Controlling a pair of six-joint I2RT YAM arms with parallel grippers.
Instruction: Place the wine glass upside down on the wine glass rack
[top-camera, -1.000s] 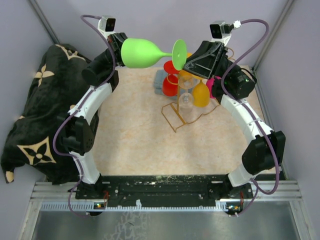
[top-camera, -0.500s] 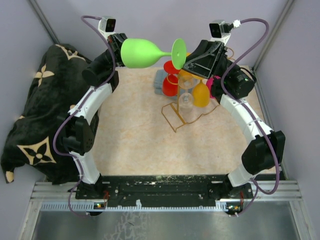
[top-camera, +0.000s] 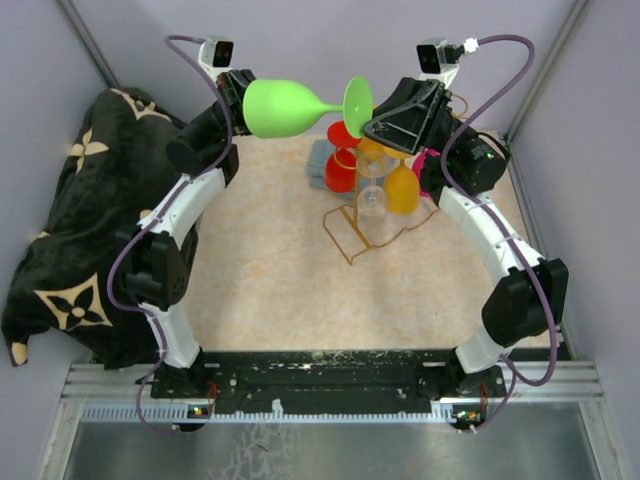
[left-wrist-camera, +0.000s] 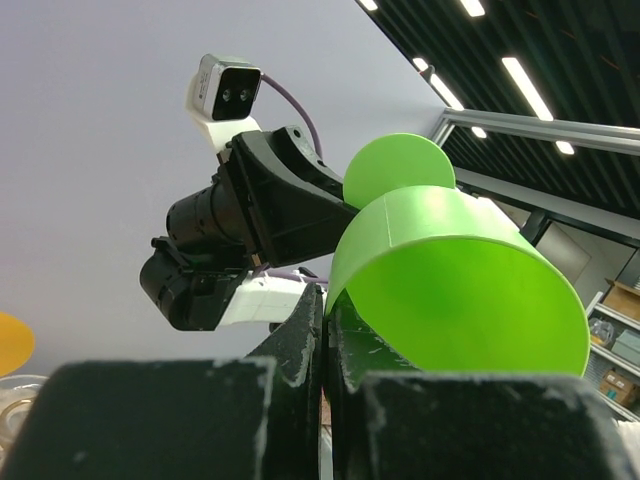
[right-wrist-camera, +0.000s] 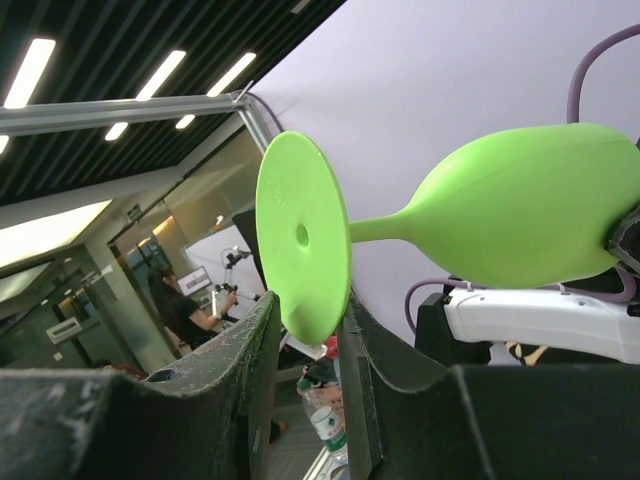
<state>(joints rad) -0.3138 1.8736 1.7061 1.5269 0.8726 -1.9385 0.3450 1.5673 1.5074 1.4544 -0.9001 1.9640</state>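
A green wine glass (top-camera: 285, 107) lies on its side in the air above the back of the table, foot to the right. My left gripper (top-camera: 243, 100) is shut on the rim of its bowl (left-wrist-camera: 470, 290), as the left wrist view (left-wrist-camera: 327, 330) shows. My right gripper (top-camera: 372, 118) is open around the glass's round foot (right-wrist-camera: 305, 240); the foot's lower edge sits between the fingers (right-wrist-camera: 305, 320), close against the right one with a gap on the left. The gold wire wine glass rack (top-camera: 365, 235) stands below on the table.
Red (top-camera: 342, 165), orange (top-camera: 401, 188) and clear (top-camera: 372, 200) glasses hang upside down on the rack. A grey object (top-camera: 320, 165) and a pink one (top-camera: 422, 170) lie behind it. A black patterned blanket (top-camera: 70, 230) is heaped at the left.
Almost nothing. The right arm and wrist have shifted very slightly up and left at the foot; the glass stays held in the same place.
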